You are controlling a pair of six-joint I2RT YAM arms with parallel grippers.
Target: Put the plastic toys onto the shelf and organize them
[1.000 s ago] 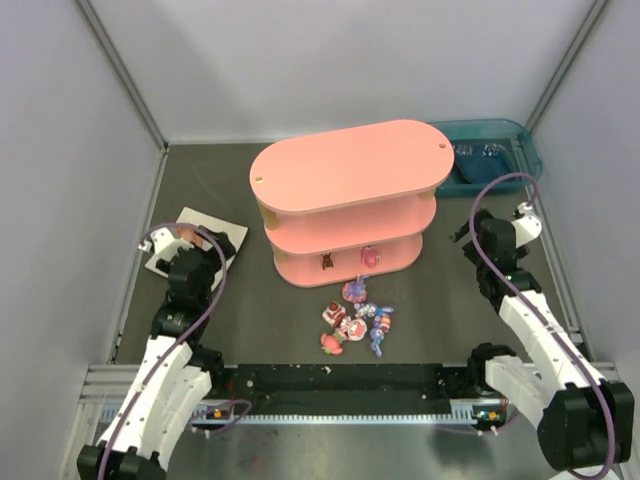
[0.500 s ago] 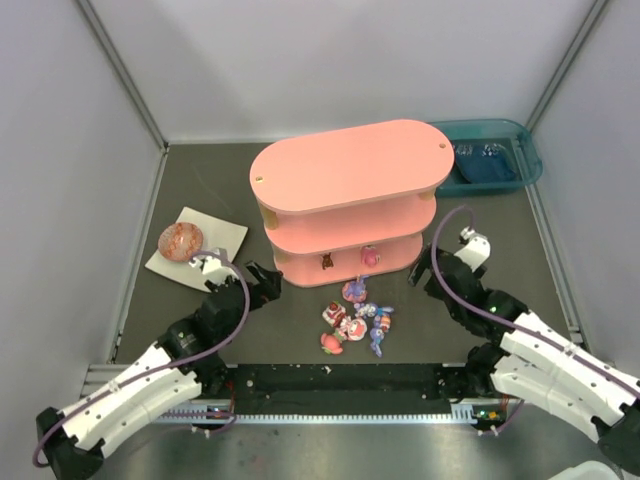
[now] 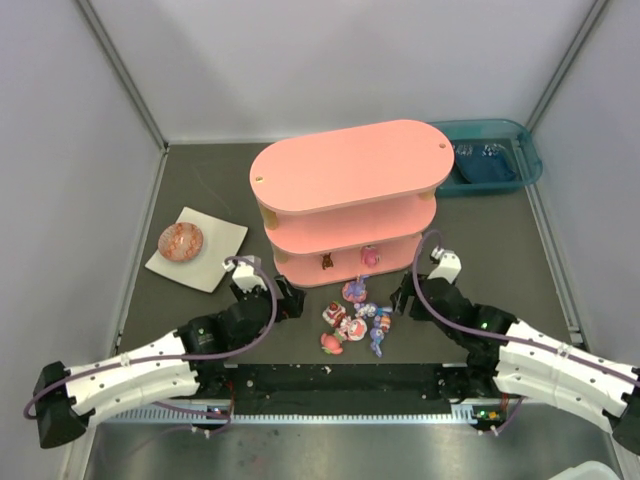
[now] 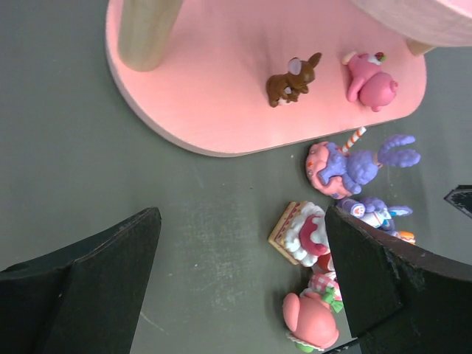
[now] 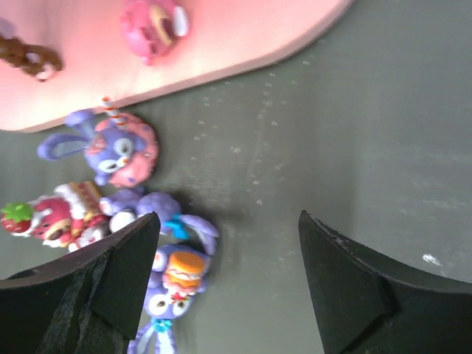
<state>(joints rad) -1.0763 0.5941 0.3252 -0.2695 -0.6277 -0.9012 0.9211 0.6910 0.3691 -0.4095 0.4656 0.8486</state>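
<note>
The pink oval three-tier shelf [image 3: 345, 165] stands mid-table. On its bottom tier [image 4: 221, 96] stand a brown figurine [image 4: 293, 80] and a pink figurine [image 4: 371, 80]. Several plastic toys [image 3: 355, 318] lie in a cluster on the dark table in front of it: a purple bunny on a pink donut [image 4: 346, 166], a cake-slice toy [image 4: 302, 234], a pink toy [image 4: 313, 321] and a purple bunny with a burger [image 5: 173, 284]. My left gripper [image 3: 285, 298] is open and empty just left of the cluster. My right gripper [image 3: 400, 300] is open and empty just right of it.
A white square plate [image 3: 215, 262] with a brown-red speckled ball [image 3: 182, 240] sits at the left. A teal bin [image 3: 490, 160] stands at the back right behind the shelf. Grey walls close in the table on three sides.
Both arms have swung inward and lowered toward the toy cluster, the left from the plate, the right from the right side. The toys have not moved.
</note>
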